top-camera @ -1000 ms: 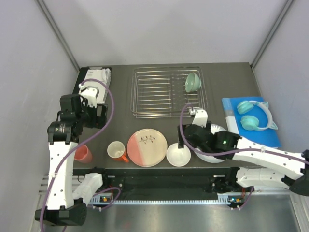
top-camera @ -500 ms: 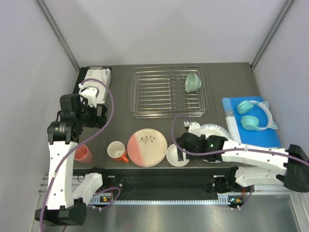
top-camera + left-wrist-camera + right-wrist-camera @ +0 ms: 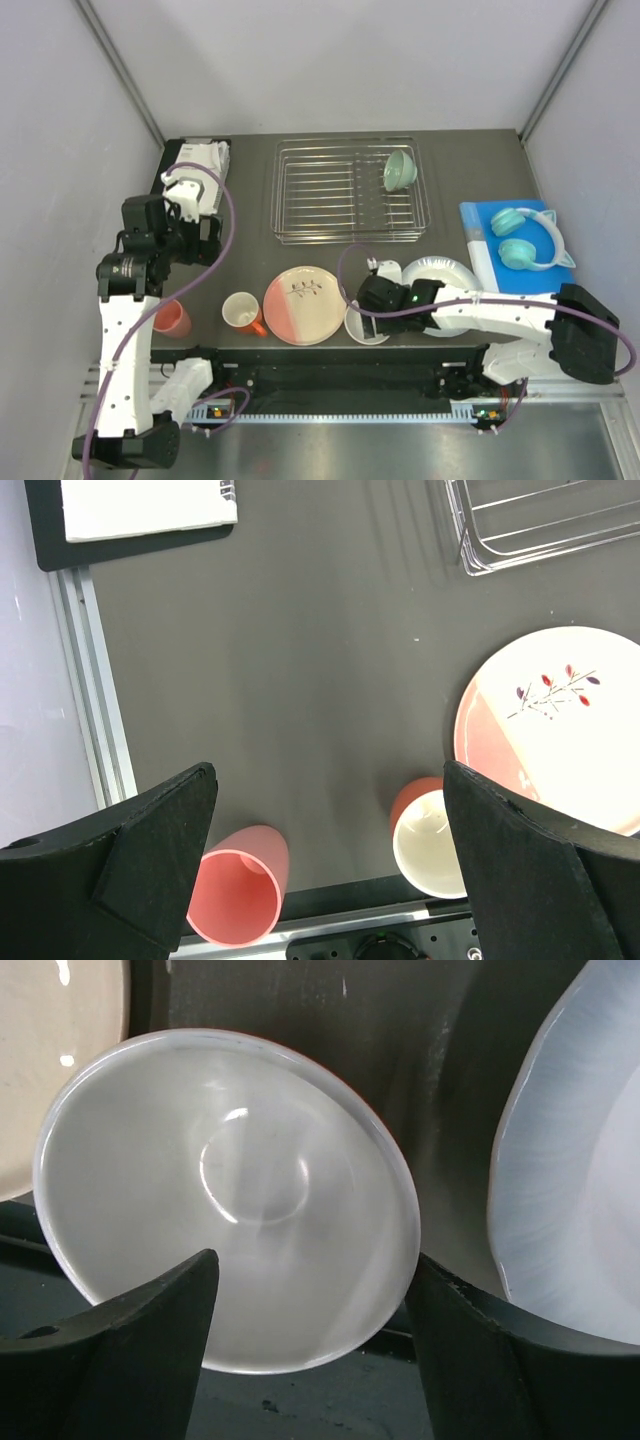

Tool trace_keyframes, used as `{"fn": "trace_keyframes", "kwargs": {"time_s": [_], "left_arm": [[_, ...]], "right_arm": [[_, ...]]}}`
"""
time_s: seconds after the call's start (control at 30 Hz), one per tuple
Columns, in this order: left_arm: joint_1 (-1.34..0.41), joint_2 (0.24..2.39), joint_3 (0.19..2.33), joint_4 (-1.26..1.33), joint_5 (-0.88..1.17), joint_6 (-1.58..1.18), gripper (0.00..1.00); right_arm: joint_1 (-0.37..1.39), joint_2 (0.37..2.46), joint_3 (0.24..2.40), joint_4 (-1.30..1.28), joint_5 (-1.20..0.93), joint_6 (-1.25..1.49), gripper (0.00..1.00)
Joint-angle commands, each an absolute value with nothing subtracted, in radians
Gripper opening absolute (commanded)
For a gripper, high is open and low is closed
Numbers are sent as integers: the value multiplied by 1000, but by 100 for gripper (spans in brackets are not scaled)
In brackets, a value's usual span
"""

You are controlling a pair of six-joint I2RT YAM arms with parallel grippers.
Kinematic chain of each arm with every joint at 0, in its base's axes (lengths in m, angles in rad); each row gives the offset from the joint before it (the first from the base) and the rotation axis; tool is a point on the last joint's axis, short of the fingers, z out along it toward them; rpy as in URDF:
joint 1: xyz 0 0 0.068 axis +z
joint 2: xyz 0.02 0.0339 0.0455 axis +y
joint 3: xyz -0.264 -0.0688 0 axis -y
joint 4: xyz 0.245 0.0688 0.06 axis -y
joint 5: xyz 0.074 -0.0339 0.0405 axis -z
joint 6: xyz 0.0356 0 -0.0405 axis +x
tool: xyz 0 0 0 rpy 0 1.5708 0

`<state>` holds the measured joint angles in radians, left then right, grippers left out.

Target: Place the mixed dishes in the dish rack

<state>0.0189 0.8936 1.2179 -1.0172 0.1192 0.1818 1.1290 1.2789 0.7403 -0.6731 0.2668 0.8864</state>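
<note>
The wire dish rack (image 3: 350, 192) stands at the back with a mint green bowl (image 3: 399, 170) in its right end. Along the front edge are an upright salmon cup (image 3: 172, 318), an orange mug (image 3: 242, 313), a pink-and-cream plate (image 3: 305, 305), a small white bowl (image 3: 360, 325) and a white plate (image 3: 445, 272). My right gripper (image 3: 310, 1360) is open low over the small white bowl (image 3: 230, 1190), one finger on each side of its near rim. My left gripper (image 3: 330, 880) hangs open and empty, high above the salmon cup (image 3: 235, 900) and orange mug (image 3: 430, 835).
Teal headphones (image 3: 530, 240) rest on a blue book at the right. A black tray (image 3: 170, 160) with white papers sits at the back left. The white plate (image 3: 570, 1160) lies just right of the bowl, and the pink-and-cream plate (image 3: 50, 1060) just left of it.
My right arm has swung left and toward the front edge, from over the white plate down onto the small white bowl, and its jaws have narrowed. The left arm has not moved.
</note>
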Motion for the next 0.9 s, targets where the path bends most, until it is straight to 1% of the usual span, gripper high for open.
{"fn": "trace_keyframes", "kwargs": {"time_s": [0.0, 0.03, 0.27, 0.37, 0.4, 0.47, 0.5, 0.57, 0.6, 0.7, 0.77, 0.8, 0.83, 0.87], "left_arm": [[20, 856, 1229, -994, 127, 179, 99], [21, 851, 1224, -994, 127, 183, 99], [20, 828, 1209, -991, 130, 192, 99], [21, 825, 1210, -991, 129, 193, 99], [21, 827, 1207, -992, 129, 192, 99], [21, 827, 1206, -992, 130, 193, 99], [21, 827, 1201, -991, 130, 193, 99], [21, 828, 1195, -989, 129, 193, 99], [21, 831, 1195, -985, 127, 193, 99], [20, 836, 1186, -980, 124, 193, 99], [20, 841, 1183, -979, 123, 193, 99], [21, 844, 1181, -977, 123, 193, 99], [21, 847, 1181, -976, 123, 192, 99], [21, 851, 1178, -974, 121, 193, 99]], "right_arm": [[1117, 1322, 752, -624, 245, 864, 70], [1120, 1336, 753, -618, 239, 859, 66], [1112, 1404, 785, -615, 233, 838, 54], [1114, 1411, 799, -621, 238, 834, 45], [1112, 1410, 802, -621, 245, 833, 35], [1112, 1410, 814, -627, 253, 834, 25], [1112, 1405, 818, -637, 264, 838, 14], [1114, 1394, 831, -650, 281, 839, 6], [1117, 1378, 837, -658, 303, 839, 0], [1117, 1341, 880, -716, 375, 833, 0], [1126, 1324, 942, -787, 429, 818, 0], [1130, 1306, 968, -819, 493, 809, 0], [1138, 1299, 1029, -850, 527, 804, 0], [1141, 1293, 1061, -917, 558, 789, 0]]}}
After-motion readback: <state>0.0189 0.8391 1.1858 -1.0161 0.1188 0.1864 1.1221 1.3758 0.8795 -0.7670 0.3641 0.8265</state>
